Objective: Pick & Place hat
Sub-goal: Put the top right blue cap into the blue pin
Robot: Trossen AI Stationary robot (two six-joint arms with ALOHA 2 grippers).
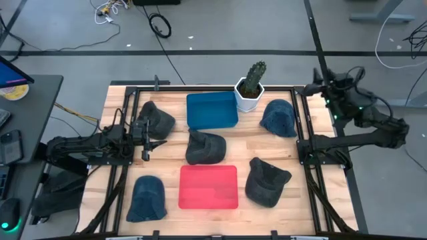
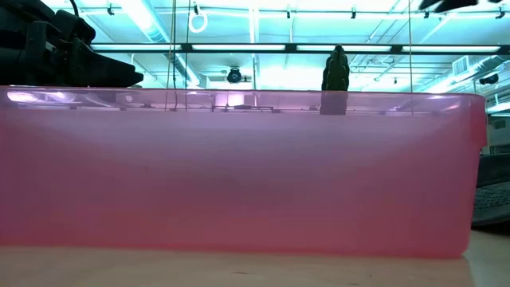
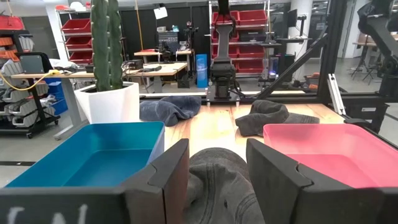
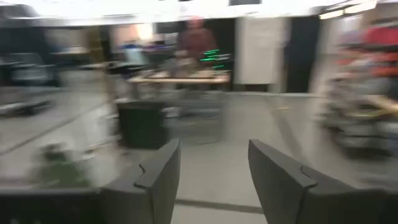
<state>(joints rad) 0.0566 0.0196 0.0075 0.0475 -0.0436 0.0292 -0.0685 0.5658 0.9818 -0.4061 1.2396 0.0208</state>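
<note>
Several soft hats lie on the wooden table. A dark grey hat (image 1: 205, 147) lies on its underside at the table's middle; it also shows in the left wrist view (image 3: 217, 183). My left gripper (image 1: 148, 141) (image 3: 217, 149) is open and empty. It points level at this hat from the table's left and stands short of it. Another dark hat (image 1: 155, 120) lies just beyond the gripper on its far side. My right gripper (image 1: 313, 87) (image 4: 214, 152) is open and empty, raised by the table's far right corner and facing the room.
A blue bin (image 1: 212, 110) stands at the far middle and a red bin (image 1: 209, 187) at the near middle. A potted cactus (image 1: 250, 87) stands by the blue bin. Blue hats (image 1: 278, 118) (image 1: 147, 198) and a dark hat (image 1: 267, 181) lie around. Black frame rails (image 1: 301, 143) run along both sides.
</note>
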